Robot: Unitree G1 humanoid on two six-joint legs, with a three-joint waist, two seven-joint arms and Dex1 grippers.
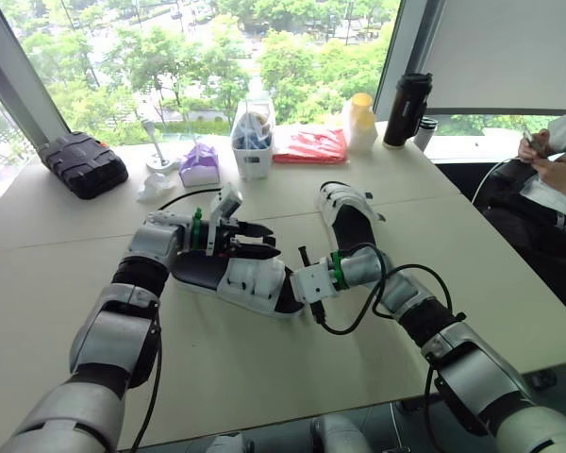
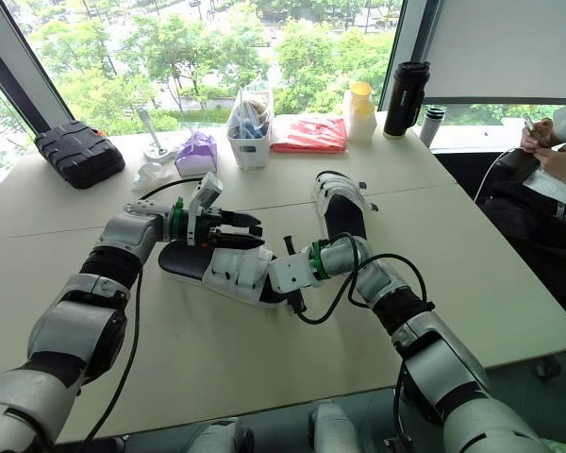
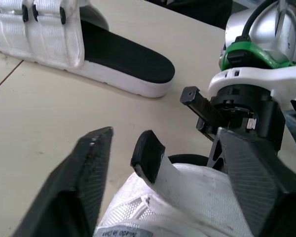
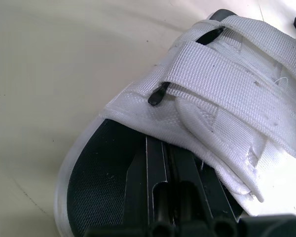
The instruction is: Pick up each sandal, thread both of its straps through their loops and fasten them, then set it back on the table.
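Note:
A white sandal with a black footbed (image 1: 241,278) lies flat at the table's middle, between my two grippers. My left gripper (image 1: 269,241) hovers over its straps with its fingers (image 3: 84,173) spread apart. A loose strap end with a black tip (image 3: 148,155) sticks up between them, untouched. At the sandal's open toe end, my right gripper (image 4: 158,148) is shut and lies on the footbed under the front strap (image 4: 222,84). The second sandal (image 1: 347,215) rests farther back to the right, with both straps closed.
Along the back edge stand a black case (image 1: 83,163), a purple tissue pack (image 1: 200,165), a white basket (image 1: 253,142), a red bag (image 1: 311,144), a yellow-capped bottle (image 1: 360,121) and a black tumbler (image 1: 407,109). A person (image 1: 557,170) sits at the right.

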